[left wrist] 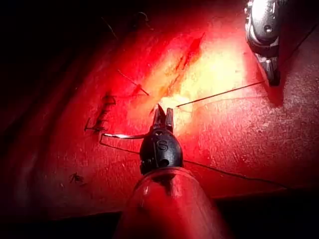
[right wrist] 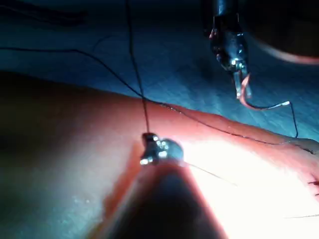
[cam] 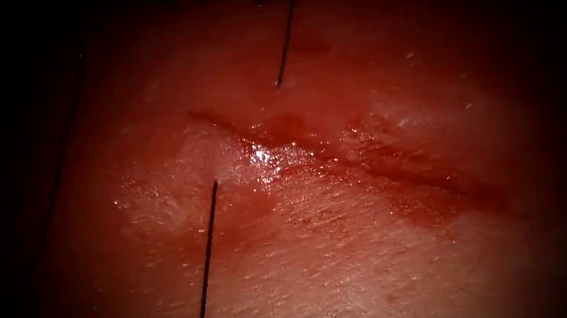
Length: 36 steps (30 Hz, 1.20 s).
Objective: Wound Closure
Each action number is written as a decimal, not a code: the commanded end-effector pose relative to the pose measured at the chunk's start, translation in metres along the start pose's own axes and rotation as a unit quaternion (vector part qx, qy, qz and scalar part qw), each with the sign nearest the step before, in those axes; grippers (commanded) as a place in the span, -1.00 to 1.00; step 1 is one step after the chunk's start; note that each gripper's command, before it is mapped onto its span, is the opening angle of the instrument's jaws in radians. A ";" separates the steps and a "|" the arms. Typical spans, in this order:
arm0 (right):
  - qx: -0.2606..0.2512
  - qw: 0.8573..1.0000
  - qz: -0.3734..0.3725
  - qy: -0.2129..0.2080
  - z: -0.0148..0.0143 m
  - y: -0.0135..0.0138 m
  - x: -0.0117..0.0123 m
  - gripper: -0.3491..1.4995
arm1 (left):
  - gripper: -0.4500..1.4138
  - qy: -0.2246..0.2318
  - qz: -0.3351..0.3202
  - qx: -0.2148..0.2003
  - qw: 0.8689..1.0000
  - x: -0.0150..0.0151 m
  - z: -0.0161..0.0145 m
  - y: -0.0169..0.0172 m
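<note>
Endoscope: finds thread passing under the cut in the tissue.
Left wrist: shows left tool seemingly clamped near one end of the needle, arc sideways, outside tissue.
Right wrist: shows right tool apparently pinching thread, needle well beyond.

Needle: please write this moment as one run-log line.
left claw: holds needle near one end, off tissue | right claw: holds thread

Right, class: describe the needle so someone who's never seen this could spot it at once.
Start at the lit tissue, then find the left tool over it. The needle is the short curved sliver jutting sideways by that tool; unlike the thin dark thread around it, it is bright metal.
</note>
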<state>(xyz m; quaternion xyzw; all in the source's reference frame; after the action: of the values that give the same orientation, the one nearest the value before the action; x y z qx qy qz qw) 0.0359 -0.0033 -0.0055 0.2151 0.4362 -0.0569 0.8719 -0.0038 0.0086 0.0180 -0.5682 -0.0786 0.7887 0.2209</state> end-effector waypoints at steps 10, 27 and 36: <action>-0.111 0.993 0.011 0.048 -0.0032 0.0084 -0.0027 0.56 | -1.00 0.001 0.000 0.000 1.000 -0.0004 0.0008 0.0000; -0.142 0.987 0.003 0.068 -0.0053 0.0109 -0.0085 0.56 | -1.00 0.000 0.001 -0.002 1.000 -0.0005 0.0008 0.0001; -0.075 0.990 0.008 0.117 -0.0148 0.0065 -0.0056 0.64 | -1.00 0.000 0.001 -0.002 1.000 -0.0005 0.0008 0.0001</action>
<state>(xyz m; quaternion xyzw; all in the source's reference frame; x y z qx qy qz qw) 0.0230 0.0087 -0.0075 0.1591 0.5382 0.0067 0.8276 -0.0039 0.0085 0.0181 -0.5682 -0.0797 0.7891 0.2195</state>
